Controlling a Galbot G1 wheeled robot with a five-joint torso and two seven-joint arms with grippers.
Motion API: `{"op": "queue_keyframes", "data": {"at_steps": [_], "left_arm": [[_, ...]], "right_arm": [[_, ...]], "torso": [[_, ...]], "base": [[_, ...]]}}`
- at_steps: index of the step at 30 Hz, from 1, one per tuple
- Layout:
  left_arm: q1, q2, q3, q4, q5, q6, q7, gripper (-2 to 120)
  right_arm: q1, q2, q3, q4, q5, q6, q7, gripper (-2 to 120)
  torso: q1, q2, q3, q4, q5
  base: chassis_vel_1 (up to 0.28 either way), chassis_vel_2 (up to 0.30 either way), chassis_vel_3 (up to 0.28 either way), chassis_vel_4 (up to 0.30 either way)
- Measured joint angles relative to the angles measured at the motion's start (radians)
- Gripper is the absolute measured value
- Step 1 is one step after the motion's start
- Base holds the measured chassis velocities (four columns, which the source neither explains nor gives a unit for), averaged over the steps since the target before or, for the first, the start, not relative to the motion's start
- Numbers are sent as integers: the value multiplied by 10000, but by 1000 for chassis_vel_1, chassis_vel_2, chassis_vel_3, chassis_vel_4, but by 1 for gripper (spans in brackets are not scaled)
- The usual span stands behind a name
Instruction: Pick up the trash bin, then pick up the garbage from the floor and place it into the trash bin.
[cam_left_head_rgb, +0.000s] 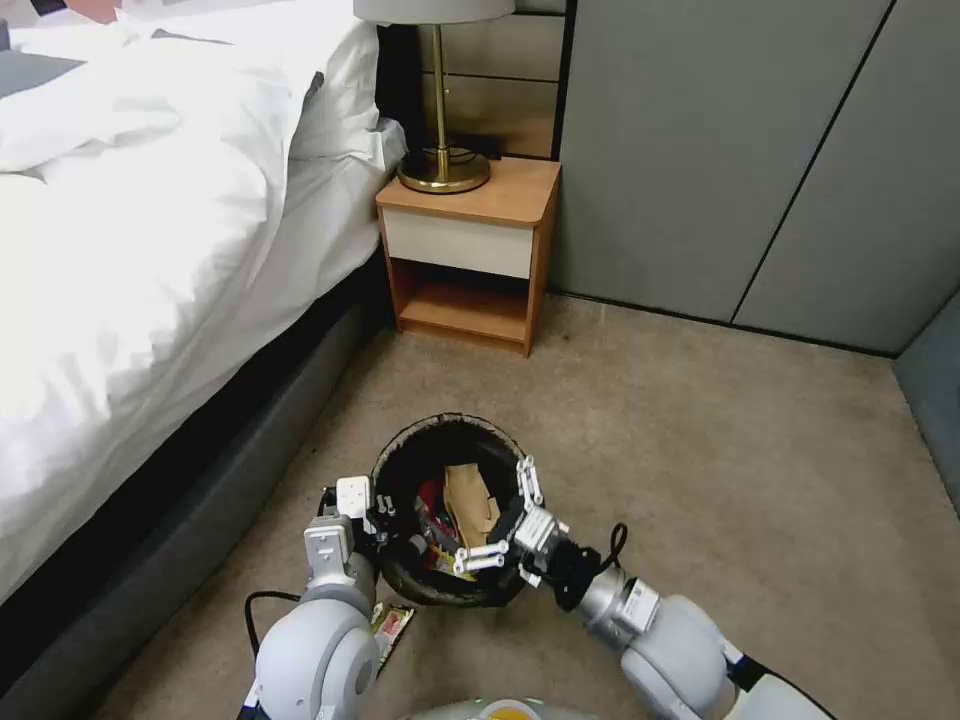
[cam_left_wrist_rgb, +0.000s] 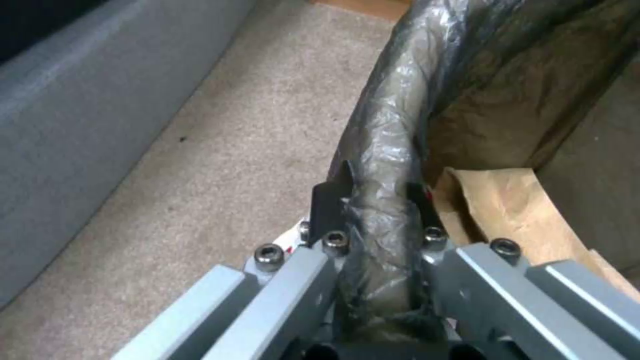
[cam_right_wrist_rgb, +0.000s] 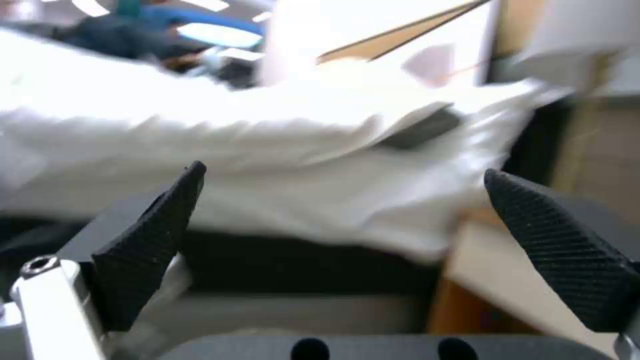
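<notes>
The trash bin (cam_left_head_rgb: 447, 505) hangs over the carpet (cam_left_head_rgb: 700, 460) beside the bed (cam_left_head_rgb: 150, 250), my left pincer (cam_left_wrist_rgb: 377, 207) clamped on its rim. My right pincer (cam_left_head_rgb: 505, 525) is spread apart above its mouth. Dropping seems done; next I must seek the wrapper (cam_left_head_rgb: 392, 628) below.

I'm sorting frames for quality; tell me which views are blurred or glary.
Head view: sharp, even light, the trash bin dark inside. Left wrist view: soft, sheen on the bag liner pinched by the left gripper. Right wrist view: bedding smeared and blown out behind the open right gripper.
</notes>
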Motion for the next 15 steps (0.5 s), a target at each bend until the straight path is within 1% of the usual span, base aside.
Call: {"op": "queue_keyframes", "data": {"at_steps": [2, 3, 6, 7, 9, 10, 13, 15], "left_arm": [[13, 10, -32, 0, -4, -7, 0, 0], [13, 10, -32, 0, -4, -7, 0, 0], [8, 38, -49, 0, -22, -20, 6, 0], [8, 38, -49, 0, -22, -20, 6, 0], [-6, 41, -45, 41, -31, -31, 10, 0], [-6, 41, -45, 41, -31, -31, 10, 0], [0, 13, -34, 58, -29, -46, 11, 0], [4, 7, -34, 57, -29, -49, 12, 0]], "right_arm": [[-204, 232, 391, 268, -177, -101, 612, 100], [-204, 232, 391, 268, -177, -101, 612, 100], [-908, 977, 1266, 671, -308, -290, 1723, 100], [-908, 977, 1266, 671, -308, -290, 1723, 100], [-1628, 1772, 2075, 844, -342, -280, 2483, 100], [-1628, 1772, 2075, 844, -342, -280, 2483, 100], [-2108, 2072, 2682, 639, -509, 43, 2834, 100], [-2166, 2100, 2759, 540, -546, 135, 2876, 100]], "torso": [[0, 0, 0, 2, 0], [0, 0, 0, 2, 0], [0, 0, 0, -3, 1], [0, 0, 0, -3, 1], [-1, 0, 0, -3, 2], [-1, 0, 0, -3, 2], [0, 0, 0, -1, 1], [0, 0, 0, -2, 1]], "base": [[0, 0, 0, 0], [0, 0, 0, 0], [0, 0, 0, 0], [0, 0, 0, 0], [0, 0, 0, 0], [0, 0, 0, 0], [0, 0, 0, 0], [0, 0, 0, 0]]}}
